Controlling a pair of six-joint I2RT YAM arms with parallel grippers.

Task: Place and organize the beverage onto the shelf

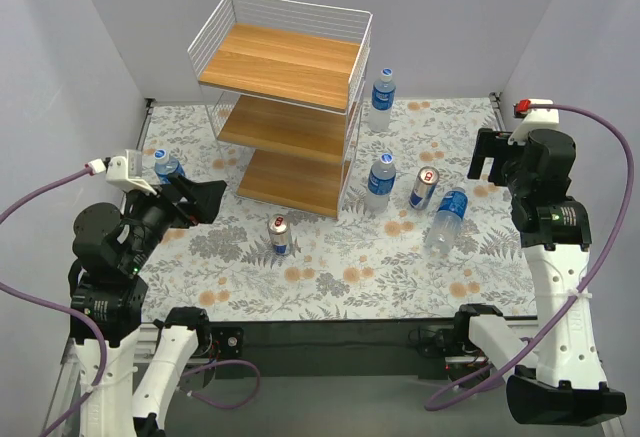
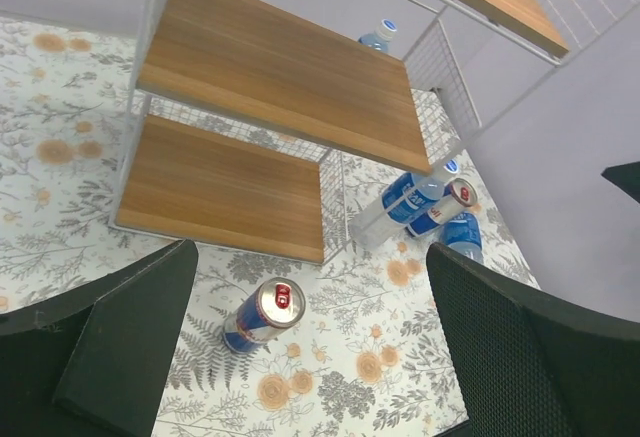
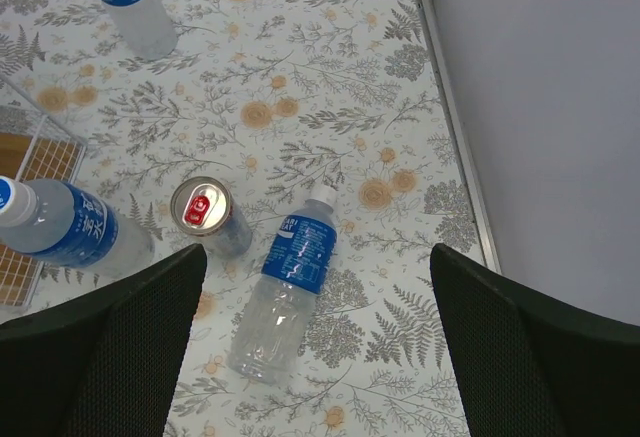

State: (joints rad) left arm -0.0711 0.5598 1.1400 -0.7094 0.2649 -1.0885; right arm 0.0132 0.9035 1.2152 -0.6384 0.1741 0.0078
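Note:
The shelf (image 1: 285, 107) stands at the back left of the table, its boards bare; it also shows in the left wrist view (image 2: 275, 62). One can (image 1: 279, 234) stands upright in front of it and shows below my left gripper (image 2: 263, 315). A second can (image 1: 424, 188) stands right of the shelf, next to an upright bottle (image 1: 380, 182). Another bottle (image 1: 447, 219) lies on its side, under my right gripper in its wrist view (image 3: 290, 292). One bottle (image 1: 381, 100) stands at the back, one (image 1: 167, 167) at the left. My left gripper (image 1: 205, 200) and right gripper (image 1: 490, 157) are open, empty, raised.
The floral table cover (image 1: 330, 277) ends at a metal rail (image 3: 455, 137) on the right, against the grey wall. In the right wrist view the second can (image 3: 205, 215) stands just left of the lying bottle, with an upright bottle (image 3: 65, 227) beside the shelf's wire corner (image 3: 30, 157).

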